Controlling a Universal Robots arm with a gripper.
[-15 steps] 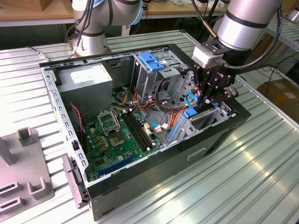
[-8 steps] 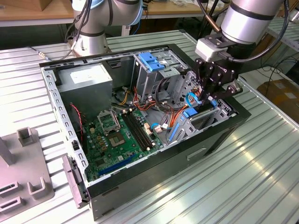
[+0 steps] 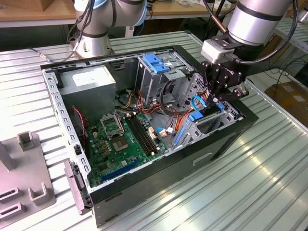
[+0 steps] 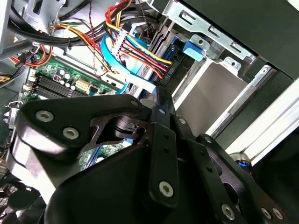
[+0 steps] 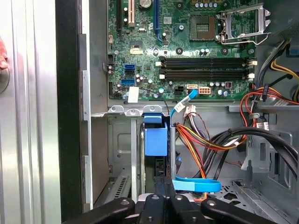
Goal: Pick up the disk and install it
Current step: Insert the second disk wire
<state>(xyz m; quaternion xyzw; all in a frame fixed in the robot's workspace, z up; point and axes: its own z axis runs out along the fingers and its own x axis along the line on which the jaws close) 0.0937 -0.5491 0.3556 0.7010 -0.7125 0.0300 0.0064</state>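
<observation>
Where your arm reaches down into the open computer case (image 3: 159, 179), the black end effector (image 3: 217, 101) sits low over the drive slot on the exterior view's right. You can see in both wrist views that its two fingers (image 5: 160, 193) are pressed together with nothing between them. The disk (image 5: 155, 139) stands on its thin edge in that slot, straight ahead of the fingertips, and its blue plastic frame faces you in the first wrist view. You cannot tell if the tips touch it.

A flat blue cable (image 5: 196, 185) curls just beside the fingers. A bunch of red, yellow and black wires (image 5: 205, 140) hangs near the disk. Past the slot lies the green motherboard (image 3: 120, 144). The tall grey cage with a blue handle (image 3: 156, 65) stands further in, and the grey power box (image 3: 89, 89) is in the far corner. The case rests on a ribbed metal desk (image 3: 250, 192).
</observation>
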